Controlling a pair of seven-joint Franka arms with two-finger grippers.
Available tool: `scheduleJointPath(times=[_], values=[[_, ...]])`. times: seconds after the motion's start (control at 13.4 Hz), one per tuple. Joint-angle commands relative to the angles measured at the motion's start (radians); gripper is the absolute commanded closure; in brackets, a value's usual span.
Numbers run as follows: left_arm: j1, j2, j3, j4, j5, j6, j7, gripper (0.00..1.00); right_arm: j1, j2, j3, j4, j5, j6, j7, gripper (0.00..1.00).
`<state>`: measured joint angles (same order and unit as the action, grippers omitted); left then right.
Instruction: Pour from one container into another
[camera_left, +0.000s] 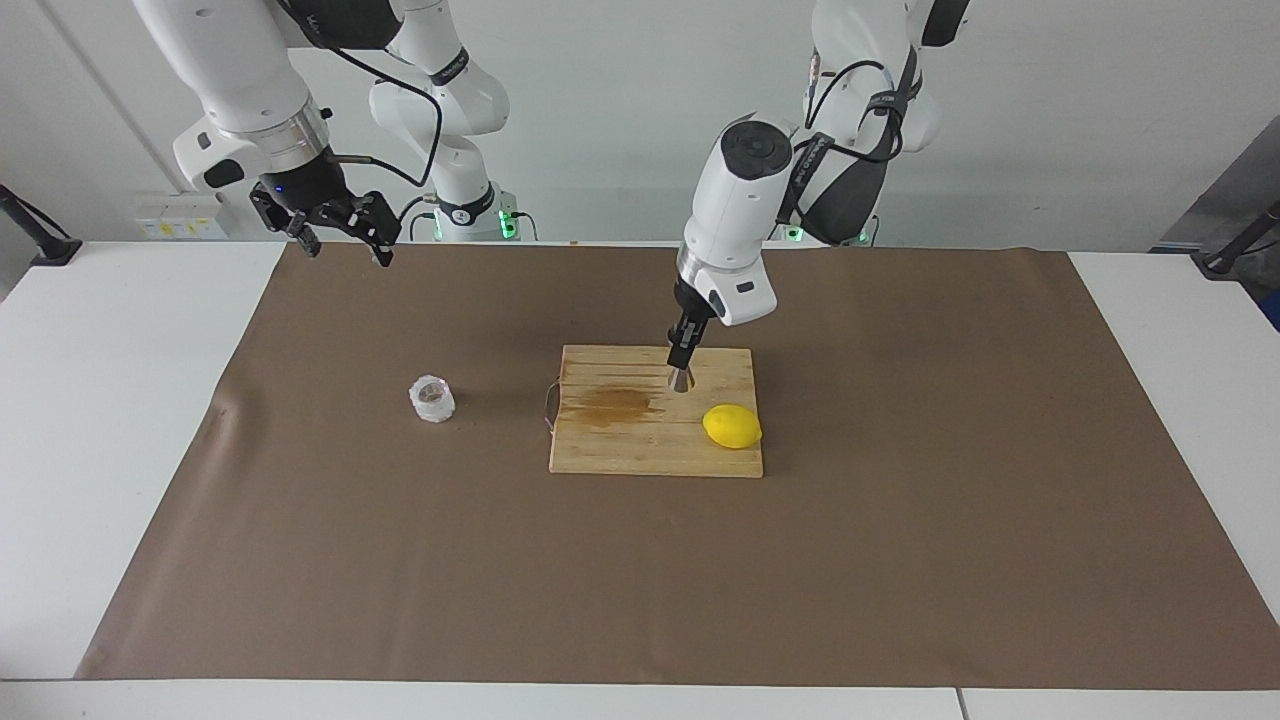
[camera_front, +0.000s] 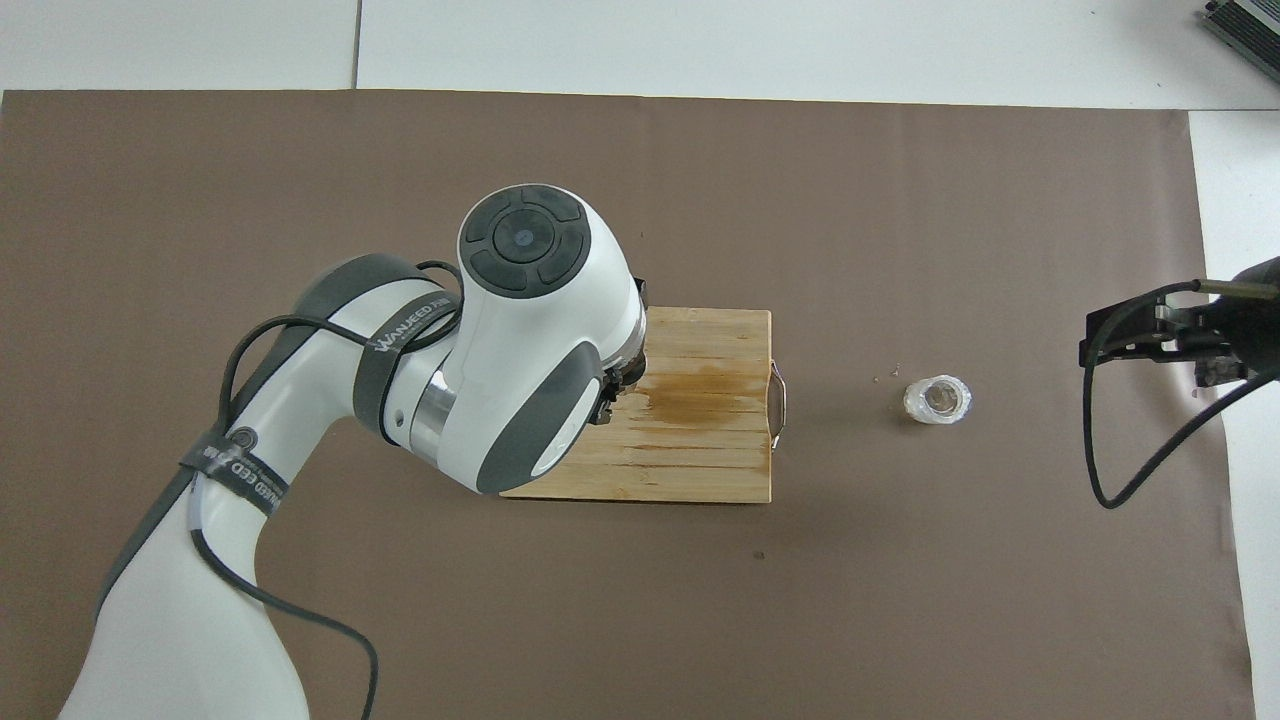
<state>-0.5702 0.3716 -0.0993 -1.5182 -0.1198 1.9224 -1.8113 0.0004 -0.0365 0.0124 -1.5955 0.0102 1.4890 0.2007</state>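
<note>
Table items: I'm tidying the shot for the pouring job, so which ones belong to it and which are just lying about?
Job:
- steel jigger, held by the left claw over the cutting board
- crinkled plastic cup on the brown mat

Lying about:
- lemon on the cutting board
- cutting board

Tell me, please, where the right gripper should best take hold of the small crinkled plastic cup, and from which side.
Probably from above: the plastic cup stands upright on the brown mat, squat, mouth up, nothing beside it. The open right gripper could descend with its fingers on two sides of the wall, below the rim. The walls look thin, so a gentle squeeze seems wise.
</note>
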Motion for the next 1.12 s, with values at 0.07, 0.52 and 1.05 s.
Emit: scheduleJointPath(times=[0.07,0.52,1.05], values=[[-0.034,0.125,-0.005,0.159,-0.003,-0.037,-0.094,1.00,-0.014,-0.013,0.000,-0.012,0.024,-0.009,-0.029,0.00],[-0.095,0.130,-0.010,0.125,-0.040,0.044,-0.129,1.00,-0.013,-0.013,0.001,-0.012,0.024,-0.009,-0.029,0.00],[-0.112,0.132,-0.010,0.061,-0.041,0.099,-0.134,1.00,-0.014,-0.013,0.001,-0.012,0.024,-0.009,-0.029,0.00]])
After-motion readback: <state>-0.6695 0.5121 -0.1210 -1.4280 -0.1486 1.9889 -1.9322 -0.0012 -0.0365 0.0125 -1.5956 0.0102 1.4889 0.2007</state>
